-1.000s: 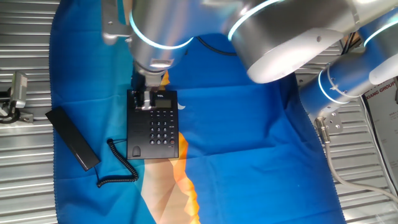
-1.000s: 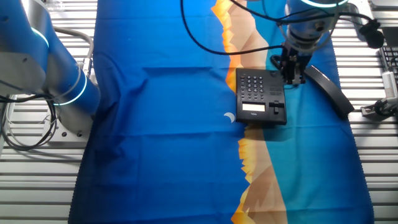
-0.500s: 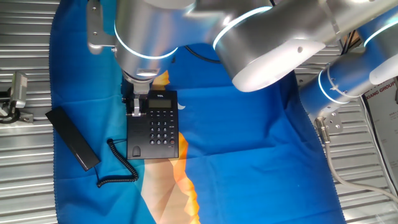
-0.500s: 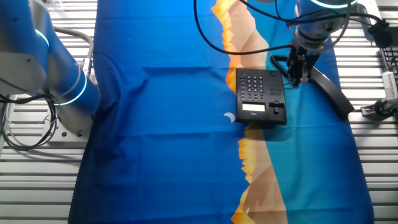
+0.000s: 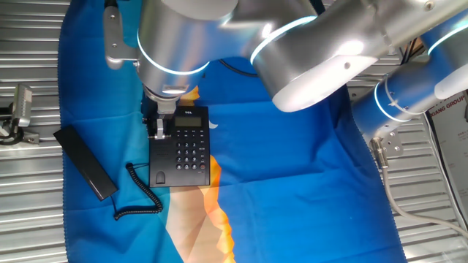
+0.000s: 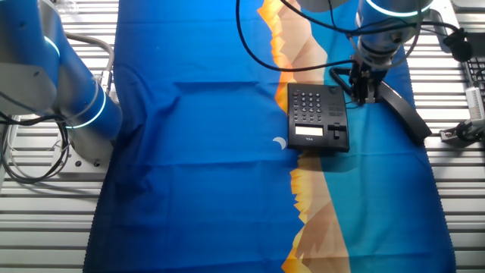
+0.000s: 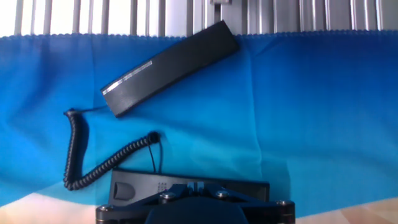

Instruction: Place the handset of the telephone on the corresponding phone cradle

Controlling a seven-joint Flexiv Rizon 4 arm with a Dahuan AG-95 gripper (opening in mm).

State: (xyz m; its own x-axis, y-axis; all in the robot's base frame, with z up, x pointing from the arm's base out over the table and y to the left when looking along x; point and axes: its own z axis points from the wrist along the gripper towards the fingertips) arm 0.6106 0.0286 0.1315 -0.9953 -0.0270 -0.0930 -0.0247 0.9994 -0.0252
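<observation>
The black handset (image 5: 84,162) lies flat on the blue cloth, left of the black telephone (image 5: 186,146), off its cradle (image 5: 159,164). Its coiled cord (image 5: 139,196) loops to the phone's near left corner. My gripper (image 5: 156,124) hangs low over the far end of the cradle strip, empty, fingers together. In the other fixed view the gripper (image 6: 361,89) sits between the telephone (image 6: 314,114) and the handset (image 6: 402,110). In the hand view the handset (image 7: 169,67) lies slanted ahead, the cord (image 7: 93,163) left, the cradle (image 7: 134,186) just under my gripper (image 7: 198,185).
A blue cloth (image 5: 292,175) with an orange mountain print covers the slatted metal table. The robot's base (image 5: 409,102) stands at the right. A small metal fixture (image 5: 18,109) sits at the left, off the cloth. The cloth's edge (image 7: 311,34) lies just behind the handset.
My gripper has moved from above the phone's display end to the left, over the cradle side, towards the handset. It has barely moved in the last half second. Handset and phone have not moved.
</observation>
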